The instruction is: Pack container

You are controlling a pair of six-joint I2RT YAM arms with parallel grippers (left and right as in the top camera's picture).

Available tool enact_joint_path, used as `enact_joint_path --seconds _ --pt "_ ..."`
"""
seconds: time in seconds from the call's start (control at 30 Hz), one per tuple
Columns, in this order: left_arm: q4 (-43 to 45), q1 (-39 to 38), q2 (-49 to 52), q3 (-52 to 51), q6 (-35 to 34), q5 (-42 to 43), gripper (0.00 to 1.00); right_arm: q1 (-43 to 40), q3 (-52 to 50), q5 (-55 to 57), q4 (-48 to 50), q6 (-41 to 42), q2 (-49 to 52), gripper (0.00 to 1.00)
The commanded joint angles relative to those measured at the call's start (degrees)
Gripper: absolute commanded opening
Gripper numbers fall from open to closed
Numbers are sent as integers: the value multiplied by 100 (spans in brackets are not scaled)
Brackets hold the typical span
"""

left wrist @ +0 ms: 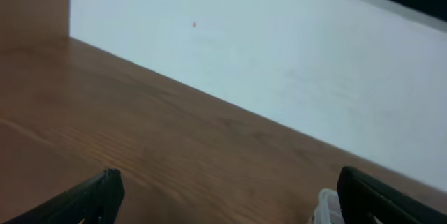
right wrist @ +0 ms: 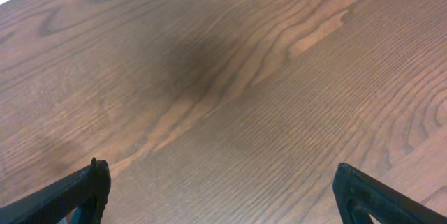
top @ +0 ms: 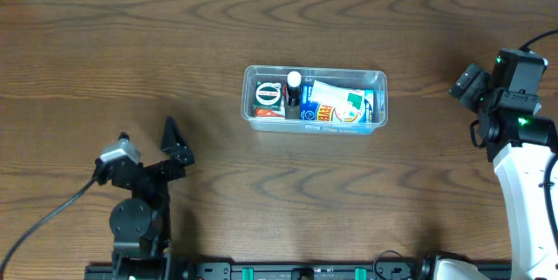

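The clear plastic container (top: 378, 78) stands at the table's middle. It holds several small items: a round tin (top: 269, 95), a dark bottle with a white cap (top: 294, 82), a white and green packet (top: 336, 99) and blue packets. My left gripper (top: 148, 134) is open and empty, well to the container's front left. In the left wrist view its fingers (left wrist: 227, 190) frame bare wood, with a container corner (left wrist: 325, 207) by the right finger. My right gripper (top: 469, 85) is open and empty, off to the container's right. In the right wrist view it (right wrist: 223, 185) is over bare wood.
The wooden table (top: 131, 44) surrounds the container. A white wall (left wrist: 293, 63) shows past the table's far edge in the left wrist view. The arm bases sit on a rail (top: 288, 270) along the front edge.
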Motion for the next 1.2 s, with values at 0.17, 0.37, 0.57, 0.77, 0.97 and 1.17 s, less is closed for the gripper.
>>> enact_joint_path --seconds 0.17,0.37,0.57,0.77,0.97,1.17 --pt "118 308 -774 -616 -546 -24 98 -22 11 17 -9 52 0 99" --pt "101 350 -901 -673 149 -20 98 -22 11 17 -9 52 0 99" --pt "-197 352 -1049 -678 1349 610 98 -22 11 17 -9 52 0 99" --pt "-560 358 -1161 -726 1390 625 98 -22 11 17 -9 52 0 99" --pt "-647 520 -1303 -1058 1384 675 98 -22 11 17 -9 52 0 99" --pt "-846 575 -1300 -1156 1515 693 98 -22 11 17 -9 52 0 99"
